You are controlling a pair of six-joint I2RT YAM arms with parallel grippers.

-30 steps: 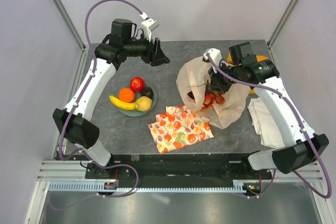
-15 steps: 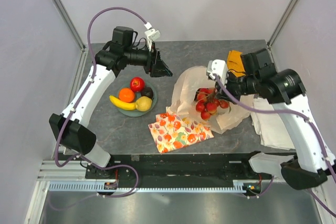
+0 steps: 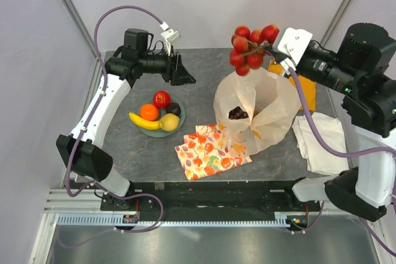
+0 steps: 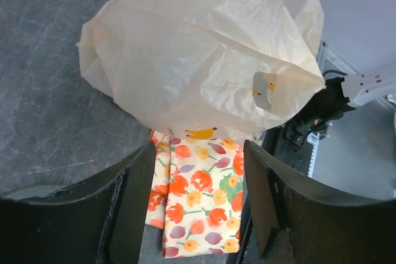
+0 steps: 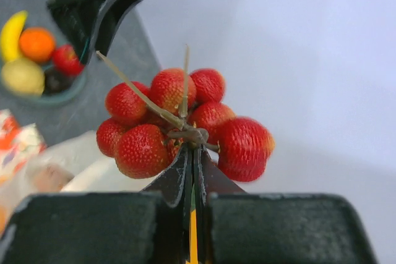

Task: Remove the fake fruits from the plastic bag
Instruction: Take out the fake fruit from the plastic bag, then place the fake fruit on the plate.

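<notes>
Risen out of the plastic bag (image 3: 266, 115), the red fruit bunch (image 3: 250, 44) is now dangling high above it, the right claw (image 3: 276, 52) pinching only its thin stem and risking a drop, while the left claw (image 3: 184, 76) is idling spread beside the bag.

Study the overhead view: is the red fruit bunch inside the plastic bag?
No, the red fruit bunch hangs from the right jaws, in the air outside the plastic bag.

Your red berry bunch (image 3: 252, 46) hangs in the air over the plastic bag (image 3: 266, 106). Bag upright, open, dark bunch (image 3: 237, 113) inside. Banana (image 3: 143, 122), orange (image 3: 148, 112), apple (image 3: 161, 98), lemon (image 3: 169, 122) clustered well left.
</notes>
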